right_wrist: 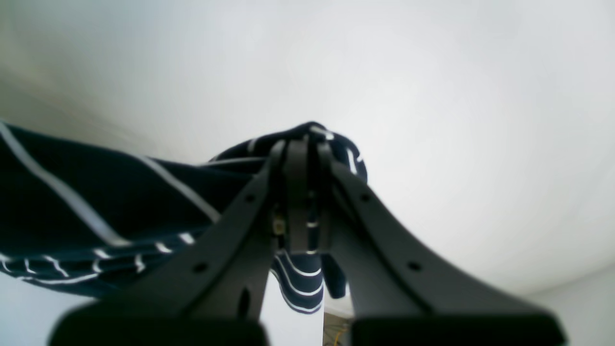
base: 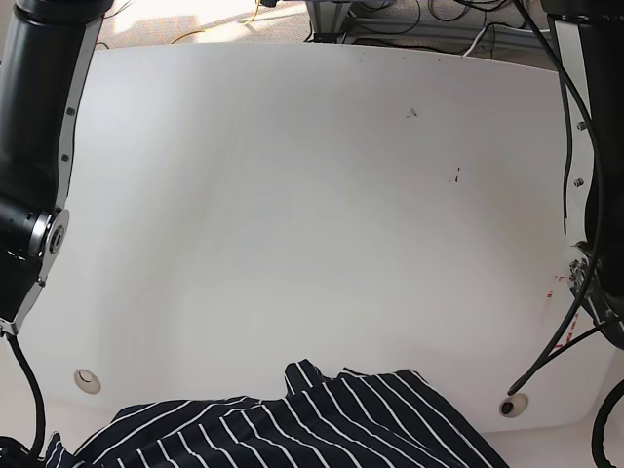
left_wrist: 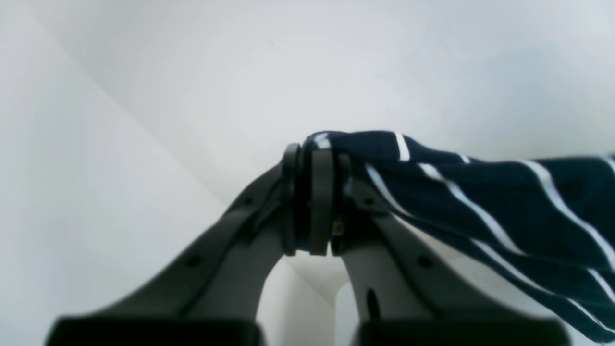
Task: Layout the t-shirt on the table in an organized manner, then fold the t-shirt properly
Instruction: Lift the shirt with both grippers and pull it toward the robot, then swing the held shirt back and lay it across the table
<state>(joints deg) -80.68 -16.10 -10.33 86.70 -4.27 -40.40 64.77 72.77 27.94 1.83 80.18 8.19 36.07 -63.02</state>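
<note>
1. Between its fingertips, the left hand point(left_wrist: 314, 192) is pinching a bunched edge of the t-shirt point(left_wrist: 504, 211), the cloth trailing off to one side.
2. The right hand point(right_wrist: 305, 192) is likewise clamping a gathered fold.
3. The garment is held up in the air in front of the bench's point(base: 292, 195) near edge.

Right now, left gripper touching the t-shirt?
Touching. Left wrist view shows the left gripper shut on a bunched edge of the t-shirt.

white table point(base: 292, 175), two round fittings point(base: 87, 380); striped t-shirt point(base: 322, 419) held up in front of near edge
</note>
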